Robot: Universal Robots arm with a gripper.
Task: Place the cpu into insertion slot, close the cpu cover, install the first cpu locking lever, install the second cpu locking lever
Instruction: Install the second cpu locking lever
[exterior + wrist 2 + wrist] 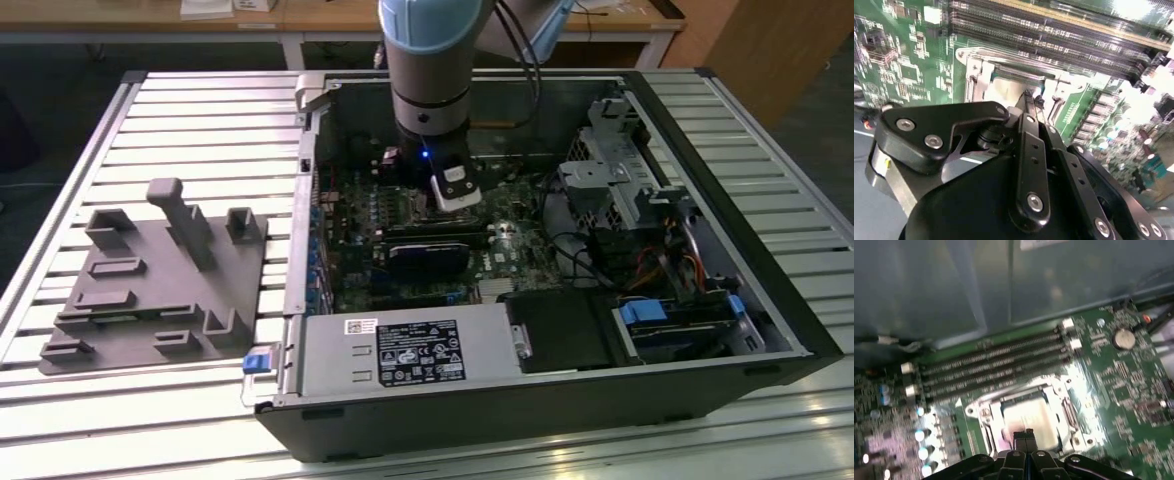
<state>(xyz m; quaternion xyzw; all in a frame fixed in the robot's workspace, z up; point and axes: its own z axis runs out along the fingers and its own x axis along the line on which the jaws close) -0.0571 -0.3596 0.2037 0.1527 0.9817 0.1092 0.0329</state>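
Green circuit board [1114, 390] beneath; end effector [1023, 433] pinched (apparently) over cpu [1029, 417].

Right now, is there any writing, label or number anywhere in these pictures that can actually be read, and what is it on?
None can be read.
Black label on the power supply box, exterior view: print too small.
White sticker beside it: too small.
White label on the grey panel, first wrist view: blurred, cut off.
Circuit board markings: blurred.
cpu top: glare, no legible marks.
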